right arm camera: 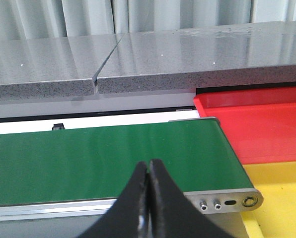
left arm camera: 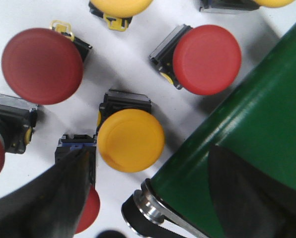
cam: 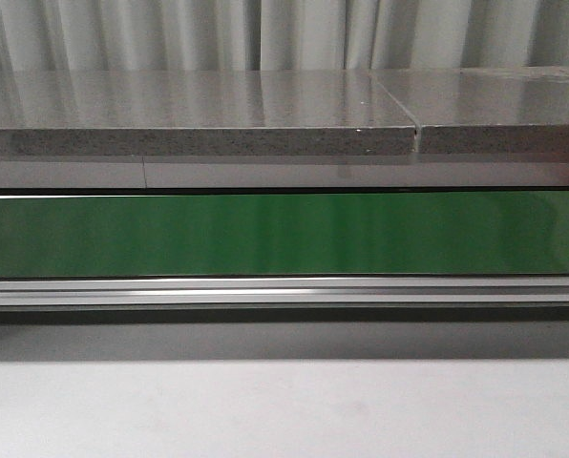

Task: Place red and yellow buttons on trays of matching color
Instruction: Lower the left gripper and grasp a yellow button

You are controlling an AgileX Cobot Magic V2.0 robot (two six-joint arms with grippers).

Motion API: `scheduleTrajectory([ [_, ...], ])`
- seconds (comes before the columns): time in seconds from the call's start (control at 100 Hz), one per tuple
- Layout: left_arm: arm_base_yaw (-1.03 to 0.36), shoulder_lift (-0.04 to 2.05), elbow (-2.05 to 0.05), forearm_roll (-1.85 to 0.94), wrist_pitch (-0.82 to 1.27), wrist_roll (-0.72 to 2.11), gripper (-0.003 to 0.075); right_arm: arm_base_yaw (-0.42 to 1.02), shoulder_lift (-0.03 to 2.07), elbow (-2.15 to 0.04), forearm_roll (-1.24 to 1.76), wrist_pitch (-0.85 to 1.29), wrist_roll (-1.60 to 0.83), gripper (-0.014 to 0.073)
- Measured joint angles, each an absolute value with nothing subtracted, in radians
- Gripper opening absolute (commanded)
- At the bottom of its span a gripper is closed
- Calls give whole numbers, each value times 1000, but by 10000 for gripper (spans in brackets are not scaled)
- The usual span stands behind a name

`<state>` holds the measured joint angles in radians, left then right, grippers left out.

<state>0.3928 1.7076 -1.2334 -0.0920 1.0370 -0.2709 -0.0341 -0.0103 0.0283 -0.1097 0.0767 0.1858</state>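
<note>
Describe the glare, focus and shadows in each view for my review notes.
Front view: soft glare streaks along the green belt; the near white surface looks featureless. Left wrist view: the left pincer fingers are dark and blurred from closeness, while the yellow button is sharp with a soft shadow. Right wrist view: the right pincer is a dark silhouette, and the grey stone top shows a pale sheen.

The conveyor belt (cam: 284,234) is glossy deep green with a silver metal rail. Behind it lies a speckled grey slab (cam: 199,119) before pale curtains (cam: 284,33). Red buttons (left arm camera: 206,59) and yellow buttons (left arm camera: 130,140) sit on black bases over the white surface (left arm camera: 120,67). The red tray (right arm camera: 259,124) adjoins the yellow tray (right arm camera: 282,198). Both end effectors are black.
</note>
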Motion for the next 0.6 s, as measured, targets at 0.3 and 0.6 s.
scheduleTrajectory([
  [0.3, 393, 1774, -1235, -92, 1036, -271, 492, -34, -10, 28, -110, 77, 186, -67],
  [0.6, 393, 1786, -1243, -126, 1048, -271, 353, -34, -10, 28, -110, 77, 186, -67],
])
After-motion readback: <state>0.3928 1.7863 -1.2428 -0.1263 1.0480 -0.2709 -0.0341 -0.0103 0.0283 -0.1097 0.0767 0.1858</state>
